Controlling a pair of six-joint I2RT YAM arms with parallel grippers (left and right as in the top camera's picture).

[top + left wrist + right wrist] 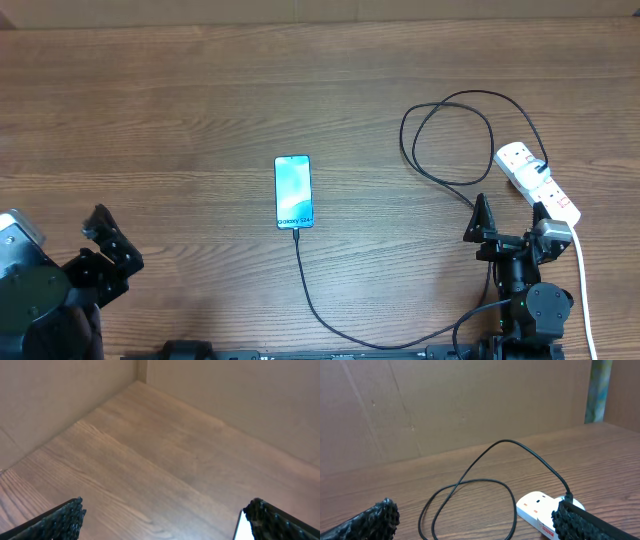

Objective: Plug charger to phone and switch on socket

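On the table [150,130] the phone [293,192] lies centrally, the charger [296,235] meeting its near end; the socket [537,182] sits far right (the charger's loop just left of it).

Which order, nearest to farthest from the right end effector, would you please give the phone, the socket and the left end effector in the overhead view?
1. socket, just beyond the right end effector, far right.
2. phone, in the middle.
3. left end effector, far left.
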